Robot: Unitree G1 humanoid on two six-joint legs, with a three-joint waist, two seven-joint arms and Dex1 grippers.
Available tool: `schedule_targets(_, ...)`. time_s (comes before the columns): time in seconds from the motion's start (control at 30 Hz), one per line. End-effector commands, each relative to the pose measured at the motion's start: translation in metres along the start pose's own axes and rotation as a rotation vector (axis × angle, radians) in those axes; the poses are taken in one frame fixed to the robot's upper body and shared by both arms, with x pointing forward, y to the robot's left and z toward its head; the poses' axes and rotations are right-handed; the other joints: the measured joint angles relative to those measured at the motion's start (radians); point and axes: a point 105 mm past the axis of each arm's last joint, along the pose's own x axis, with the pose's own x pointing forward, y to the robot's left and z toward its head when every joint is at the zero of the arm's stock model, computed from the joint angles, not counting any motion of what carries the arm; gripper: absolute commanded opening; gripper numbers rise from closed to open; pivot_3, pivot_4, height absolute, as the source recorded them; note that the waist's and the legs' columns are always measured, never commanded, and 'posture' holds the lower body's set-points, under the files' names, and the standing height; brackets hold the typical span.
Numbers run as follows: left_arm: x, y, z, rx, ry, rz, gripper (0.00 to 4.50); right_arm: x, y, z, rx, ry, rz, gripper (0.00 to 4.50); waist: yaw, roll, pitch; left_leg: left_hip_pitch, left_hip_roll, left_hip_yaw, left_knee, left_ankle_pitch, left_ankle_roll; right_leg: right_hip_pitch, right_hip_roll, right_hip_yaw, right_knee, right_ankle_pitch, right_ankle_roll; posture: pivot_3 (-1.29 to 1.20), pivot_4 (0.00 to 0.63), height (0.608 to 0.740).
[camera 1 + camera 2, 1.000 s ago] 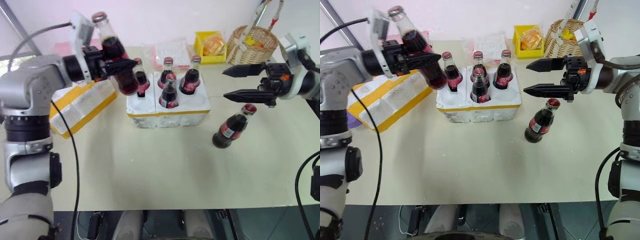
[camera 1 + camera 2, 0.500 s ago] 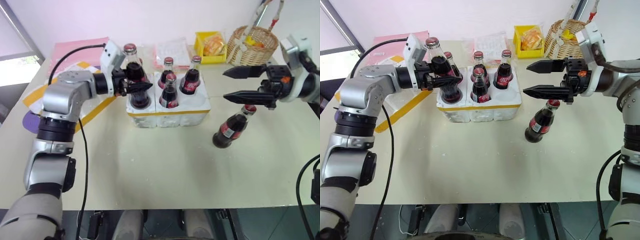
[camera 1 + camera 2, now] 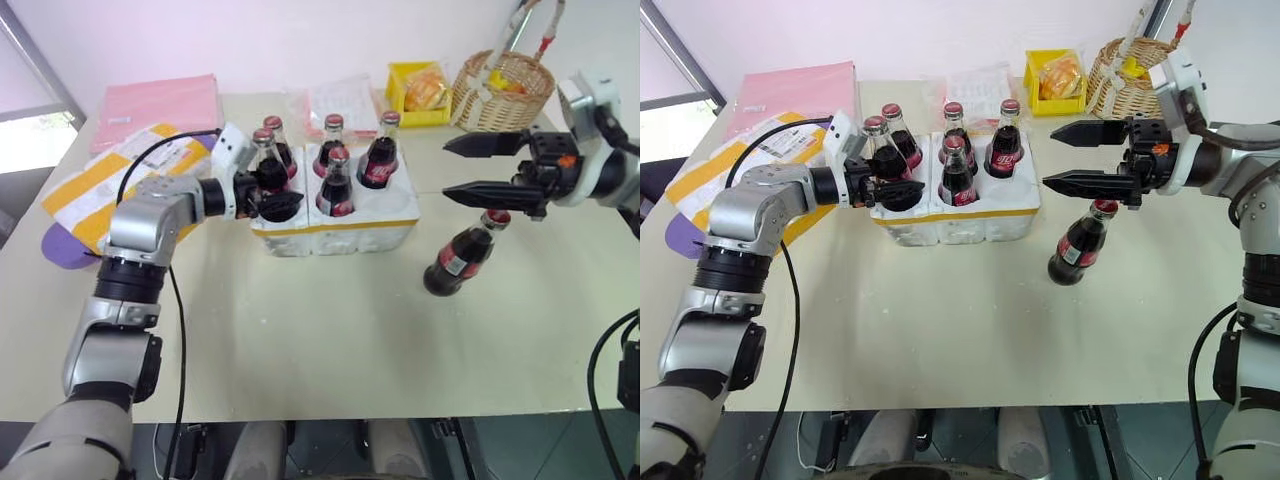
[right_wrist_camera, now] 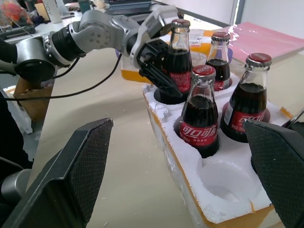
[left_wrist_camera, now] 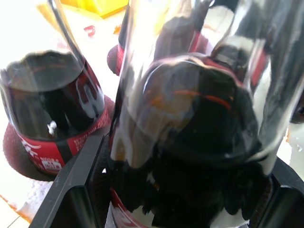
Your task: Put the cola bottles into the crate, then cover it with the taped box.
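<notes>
Five cola bottles (image 3: 337,182) stand in the crate (image 3: 340,222); the front-left one (image 3: 266,175) is clasped by the left gripper (image 3: 272,199). One sixth bottle (image 3: 458,255) stands on the table (image 3: 330,330) right of the crate, below the right gripper (image 3: 462,170), whose fingers gape empty. Left lies the taped box (image 3: 100,185).

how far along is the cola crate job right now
Four cola bottles stand in the crate. A fifth bottle sits in the front left well, and the left gripper is shut on it. The right gripper hangs open above the last bottle, which stands on the table; one front well is empty. The taped box lies left of the crate, not yet placed.
</notes>
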Motion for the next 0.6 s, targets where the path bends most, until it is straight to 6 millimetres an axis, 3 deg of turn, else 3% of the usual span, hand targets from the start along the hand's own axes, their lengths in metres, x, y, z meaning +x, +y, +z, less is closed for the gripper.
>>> schedule_targets(0.03, -0.012, 0.008, -0.015, 0.016, 0.049, 0.056, 2.77, -0.002, 0.001, 0.019, -0.074, -0.038, 0.005, 4.50, -0.009, 0.000, 0.000, 0.000, 0.000, 0.000, 0.000, 0.000, 0.000, 0.000, 0.000, 0.000, 0.000, 0.000, 0.000, 0.00, 0.150, 0.738)
schedule_targets(0.1, -0.015, 0.008, -0.018, 0.012, 0.053, 0.063, 3.79, -0.002, 0.000, 0.020, -0.077, -0.040, 0.003, 4.50, -0.018, 0.000, 0.000, 0.000, 0.000, 0.000, 0.000, 0.000, 0.000, 0.000, 0.000, 0.000, 0.000, 0.000, 0.000, 0.00, 0.150, 0.738)
schedule_targets(0.17, -0.017, 0.009, -0.018, -0.002, 0.048, 0.068, 4.46, -0.002, -0.001, 0.021, -0.079, -0.041, 0.004, 4.50, -0.018, 0.001, -0.001, 0.002, 0.000, 0.000, -0.001, 0.000, 0.000, 0.001, 0.000, 0.001, 0.001, 0.000, 0.000, 0.00, 0.150, 0.738)
schedule_targets(0.4, -0.034, 0.011, 0.001, 0.009, 0.001, 0.086, 4.46, 0.000, -0.003, 0.020, -0.080, -0.048, 0.009, 4.50, -0.017, 0.001, -0.001, 0.004, 0.000, 0.001, -0.001, 0.000, 0.000, 0.003, 0.000, 0.002, 0.001, 0.000, 0.000, 0.00, 0.150, 0.738)
schedule_targets(0.6, -0.078, 0.003, 0.023, 0.054, -0.028, 0.052, 4.46, 0.000, -0.002, 0.021, -0.081, -0.045, 0.015, 4.50, -0.016, 0.001, -0.001, 0.004, 0.000, 0.001, -0.001, 0.000, 0.000, 0.003, 0.000, 0.002, 0.001, 0.000, 0.000, 0.00, 0.150, 0.738)
